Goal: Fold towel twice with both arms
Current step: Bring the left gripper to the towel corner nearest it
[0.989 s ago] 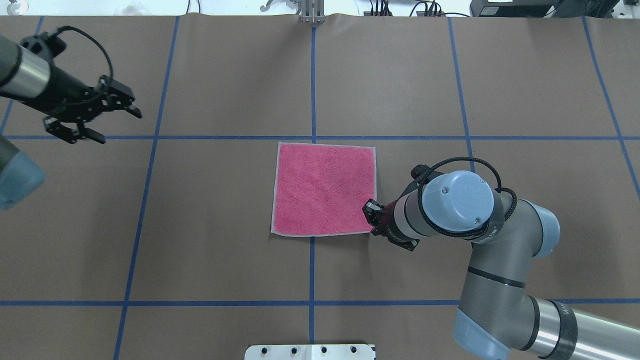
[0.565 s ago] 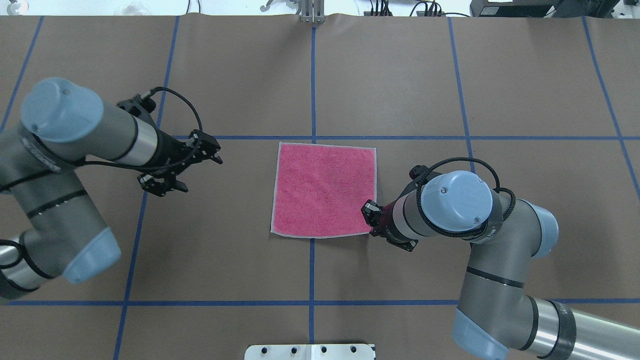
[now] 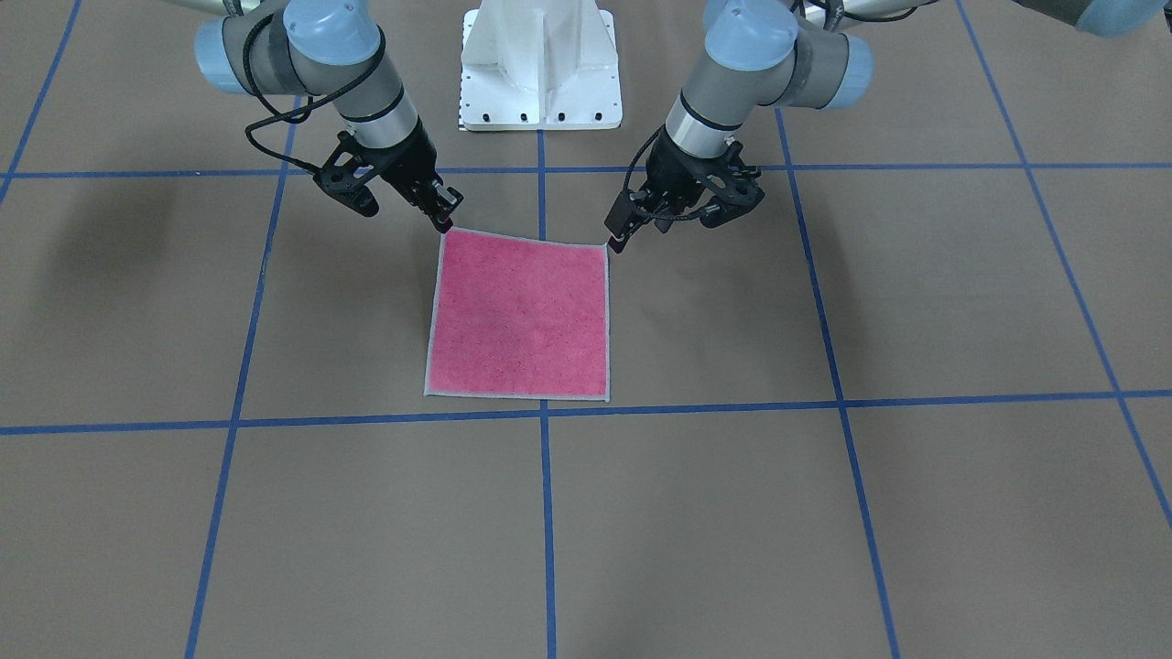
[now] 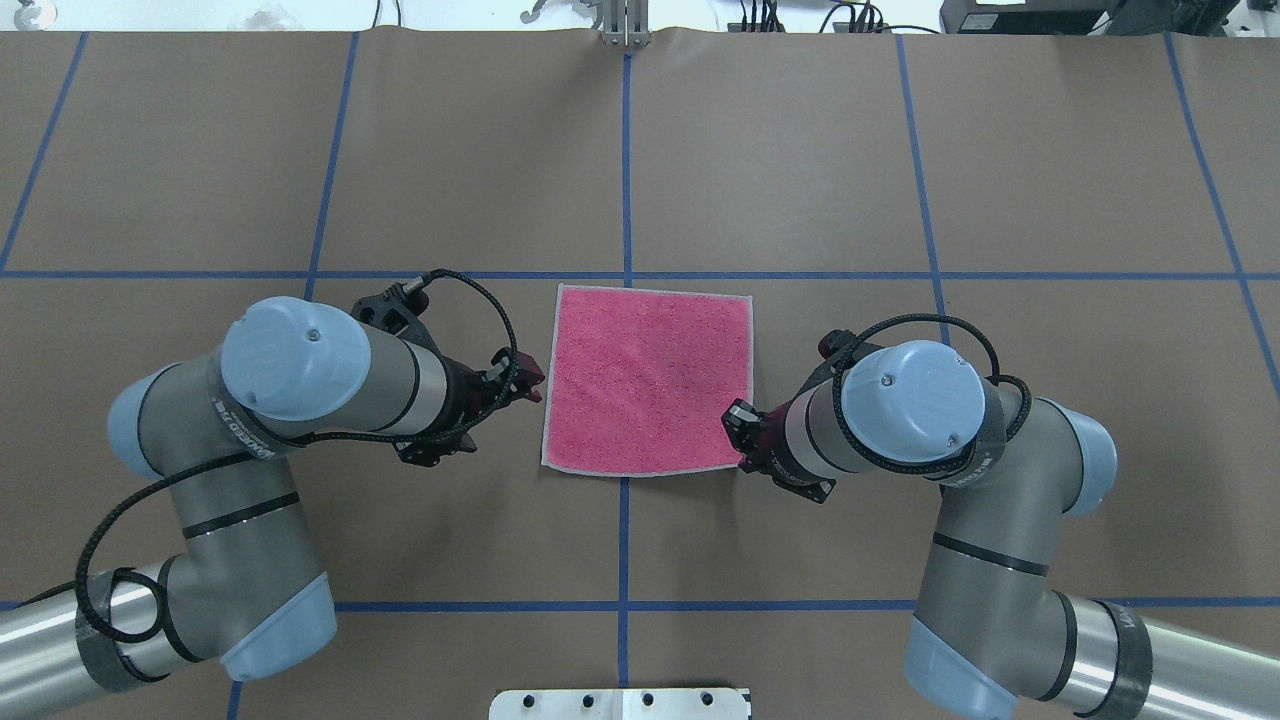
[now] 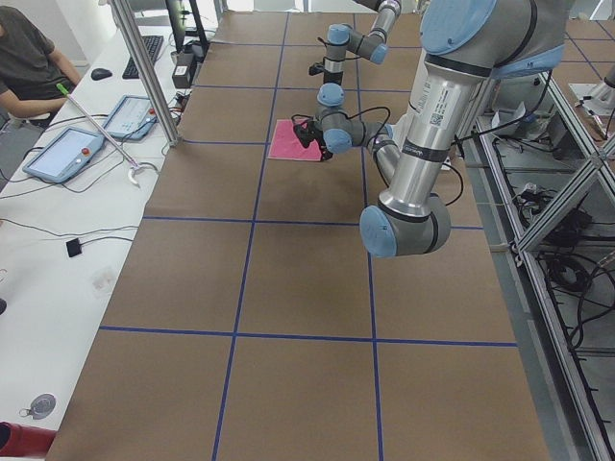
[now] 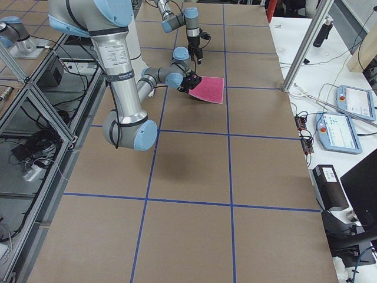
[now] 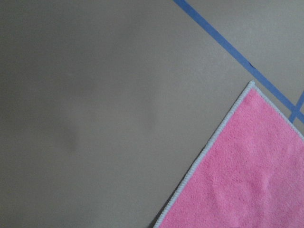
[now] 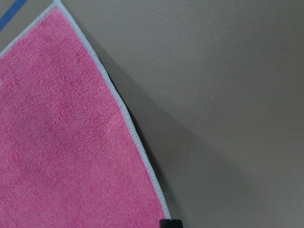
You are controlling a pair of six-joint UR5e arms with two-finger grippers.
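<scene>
1. The towel [image 4: 648,380] lies flat in the middle of the table [image 4: 900,150], with its pink face up.
2. The right gripper [image 3: 446,215] is at the towel's corner on the robot's side. Its fingers are close together on this corner, and the edge there is a little raised.
3. The left gripper [image 3: 668,224] is just beside the other near corner, with its fingers spread wide and holding nothing.
</scene>
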